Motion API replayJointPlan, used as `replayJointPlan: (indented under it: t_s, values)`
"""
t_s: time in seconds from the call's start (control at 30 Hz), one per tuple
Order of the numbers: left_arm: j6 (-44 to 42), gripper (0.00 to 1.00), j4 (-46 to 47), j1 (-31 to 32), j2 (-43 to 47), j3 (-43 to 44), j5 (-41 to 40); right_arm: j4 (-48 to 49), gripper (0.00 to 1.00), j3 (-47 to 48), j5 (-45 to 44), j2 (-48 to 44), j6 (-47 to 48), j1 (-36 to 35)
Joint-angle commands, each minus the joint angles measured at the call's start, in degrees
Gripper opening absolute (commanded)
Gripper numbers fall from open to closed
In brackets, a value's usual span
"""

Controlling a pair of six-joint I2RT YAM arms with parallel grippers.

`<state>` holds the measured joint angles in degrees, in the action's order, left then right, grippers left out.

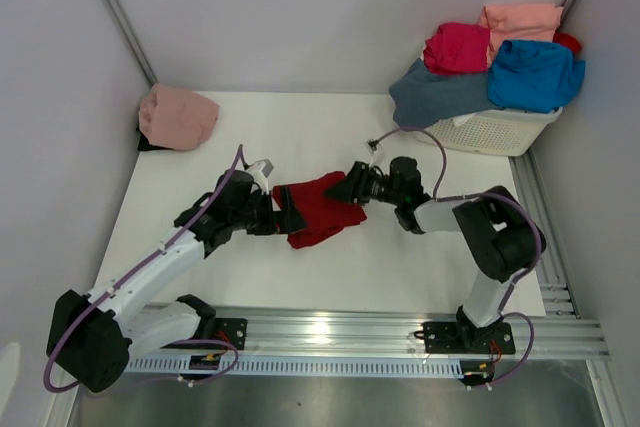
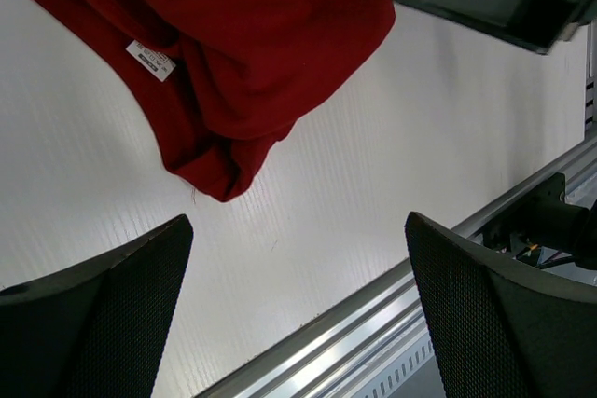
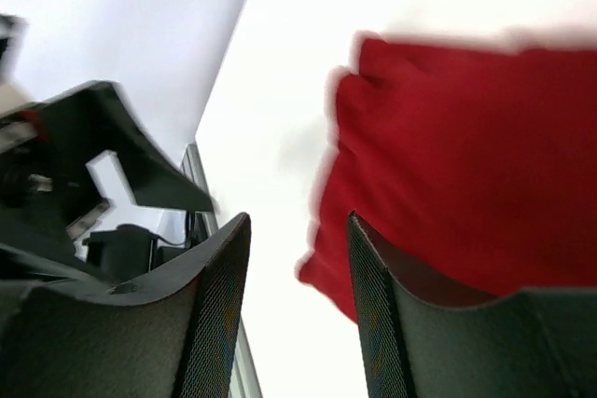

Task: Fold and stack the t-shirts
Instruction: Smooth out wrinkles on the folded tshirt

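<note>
A dark red t-shirt (image 1: pixel 320 210) lies bunched on the white table between my two grippers. My left gripper (image 1: pixel 287 217) is at its left edge. In the left wrist view the gripper (image 2: pixel 298 309) is wide open and empty, with the red t-shirt (image 2: pixel 252 44) and its white label (image 2: pixel 150 58) lying beyond the fingertips. My right gripper (image 1: pixel 352 187) is at the shirt's upper right edge. In the right wrist view it (image 3: pixel 298 309) is open with nothing between the fingers, and the red t-shirt (image 3: pixel 466 165) lies blurred just beyond and behind the right finger.
A folded dusty pink t-shirt (image 1: pixel 178 115) sits at the back left corner. A white lattice basket (image 1: pixel 495 132) at the back right holds slate grey-blue (image 1: pixel 440 95), magenta (image 1: pixel 457 47), salmon (image 1: pixel 520 17) and bright blue (image 1: pixel 535 75) t-shirts. A metal rail (image 1: pixel 330 332) runs along the near edge.
</note>
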<state>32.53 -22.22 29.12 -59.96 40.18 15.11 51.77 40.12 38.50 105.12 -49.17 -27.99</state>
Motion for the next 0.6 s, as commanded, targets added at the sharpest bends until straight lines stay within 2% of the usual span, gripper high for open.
replayJointPlan:
  t_s: [0.0,0.1,0.17,0.33,0.4,0.57]
  values:
    - [0.0,0.99,0.5,0.3,-0.4,1.4,-0.3,-14.2,0.50,6.8,-4.2,-8.2,14.5,-1.7]
    - [0.0,0.99,0.4,0.4,-1.2,1.9,-0.3,-20.3,0.51,10.9,-3.8,-9.8,18.0,-2.5]
    - [0.0,0.99,0.7,0.3,-1.0,1.8,-0.3,-20.0,0.51,12.5,-1.4,-8.9,17.4,-2.9]
    - [0.0,0.99,0.4,0.4,-1.2,2.2,-0.5,-13.1,0.51,12.2,3.0,-2.4,11.7,-5.4]
    - [-0.2,0.99,0.2,0.4,-1.3,2.3,-0.7,-5.9,0.51,10.4,5.7,0.1,8.2,-6.5]
    - [-0.5,0.99,0.0,0.4,-1.6,2.5,-1.1,4.0,0.50,7.5,8.6,9.7,-1.1,-7.3]
